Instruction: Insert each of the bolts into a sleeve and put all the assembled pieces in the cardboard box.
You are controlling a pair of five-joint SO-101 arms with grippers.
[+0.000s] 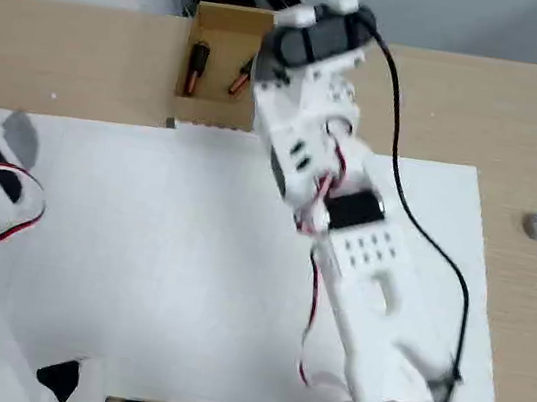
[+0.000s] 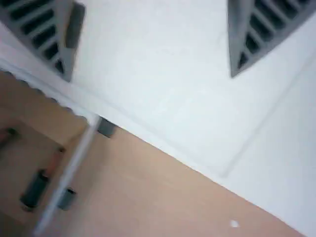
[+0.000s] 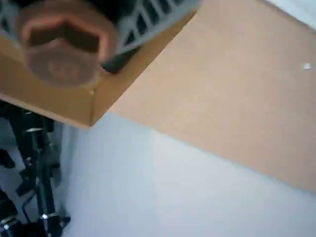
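**Bolt (image 3: 61, 47) clamped in the right gripper (image 3: 84, 34) at the cardboard box (image 3: 64, 101)**

Copper in colour, the bolt's hexagonal head is facing the right wrist camera at very close range. The right gripper is closing on this bolt, with one ribbed grey finger (image 3: 148, 19) lying just beside the head. A dark part is sitting behind the head; whether it is a sleeve cannot be told. Bolt and gripper are hanging over one corner of the cardboard box, above its brown wall.

In the high view, the right arm is stretching from the near edge of the table (image 1: 78, 51) across the white sheet (image 1: 168, 267) to the right side of the box, which is standing just beyond the sheet's far edge. Inside the box, the first assembled piece (image 1: 197, 67) is lying near the left wall and the second assembled piece (image 1: 240, 80) is lying slanted beside it, the two apart.

The left gripper (image 2: 150, 69) is standing with its jaws spread wide and nothing between them. It is hovering over the white sheet at the left side, well apart from the box and the bolt.
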